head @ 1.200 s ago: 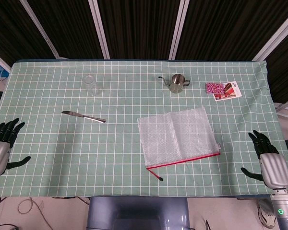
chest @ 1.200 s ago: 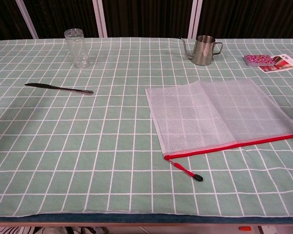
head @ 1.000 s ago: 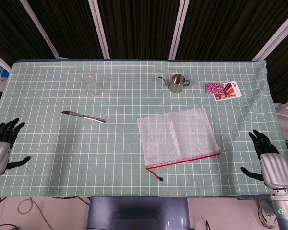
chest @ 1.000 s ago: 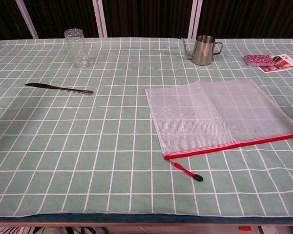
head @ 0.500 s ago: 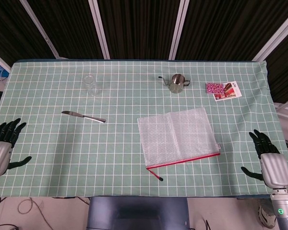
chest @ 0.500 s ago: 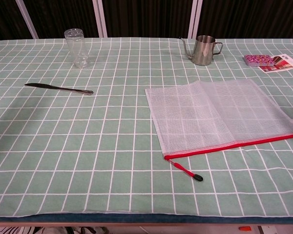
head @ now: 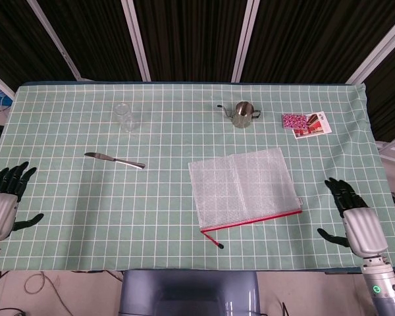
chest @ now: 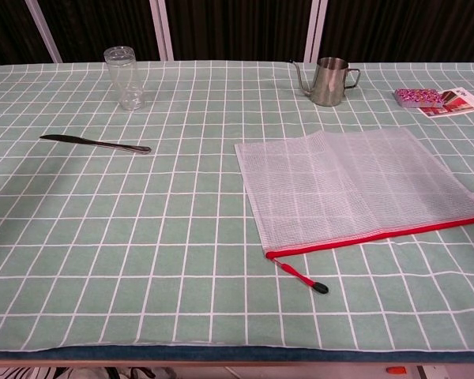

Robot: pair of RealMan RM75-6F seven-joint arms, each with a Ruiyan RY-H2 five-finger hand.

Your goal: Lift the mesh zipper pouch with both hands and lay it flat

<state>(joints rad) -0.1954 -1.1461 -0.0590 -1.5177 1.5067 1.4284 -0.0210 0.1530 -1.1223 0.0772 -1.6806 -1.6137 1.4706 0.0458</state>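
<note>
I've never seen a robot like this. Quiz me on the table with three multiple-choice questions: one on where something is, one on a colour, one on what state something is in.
1. Where does the knife lie?
A. on the pouch
B. left of the pouch, apart from it
C. beside the kettle

2. What colour is the zipper edge of the pouch?
A. red
B. blue
C. yellow

3. What is the right hand doing?
A. gripping the pouch
B. holding the glass
C. open, holding nothing, off the pouch's right edge

Answers:
1. B: in the head view the knife rests on bare cloth well to the left of the pouch.
2. A: a red strip runs along its near edge in both views.
3. C: its fingers are spread and bare cloth shows between it and the pouch.
</note>
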